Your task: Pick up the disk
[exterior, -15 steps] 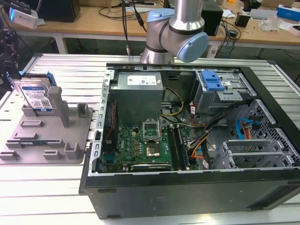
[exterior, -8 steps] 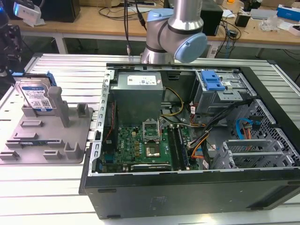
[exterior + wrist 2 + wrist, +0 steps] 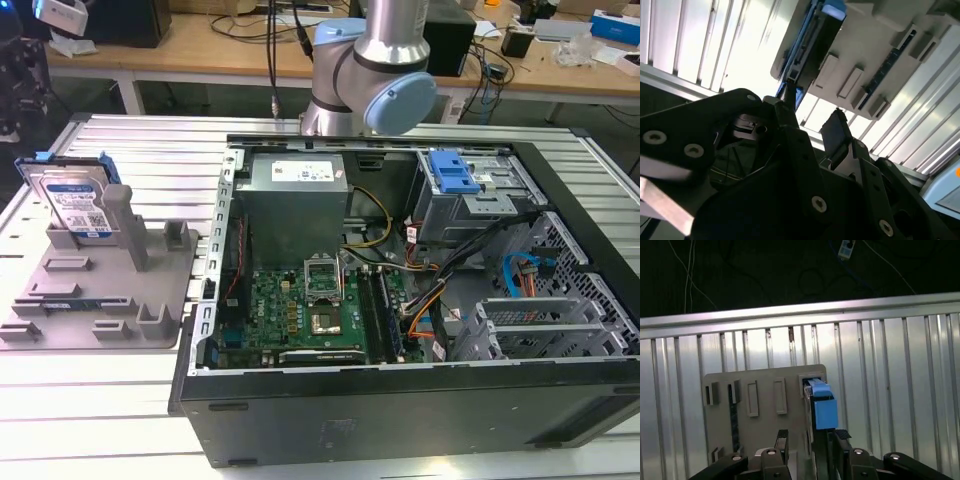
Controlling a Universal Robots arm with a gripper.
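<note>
The disk (image 3: 74, 203) stands upright on its edge in a slot at the far end of the grey fixture tray (image 3: 110, 300), on the exterior view's left; its silver face with a white-and-blue label and its blue frame are visible. In the first wrist view the disk (image 3: 820, 407) is edge-on, blue edge up. My gripper (image 3: 811, 439) is open above it, and the disk's line runs between the two dark fingers (image 3: 782, 440), with no contact visible. In the second wrist view the disk (image 3: 809, 47) lies beyond a finger (image 3: 837, 132).
An open computer case (image 3: 400, 420) fills the middle and the exterior view's right, with a motherboard (image 3: 300, 300) and a blue-latched drive cage (image 3: 455, 180). The arm (image 3: 375, 70) rises behind it. Everything sits on a slatted metal table (image 3: 100, 410).
</note>
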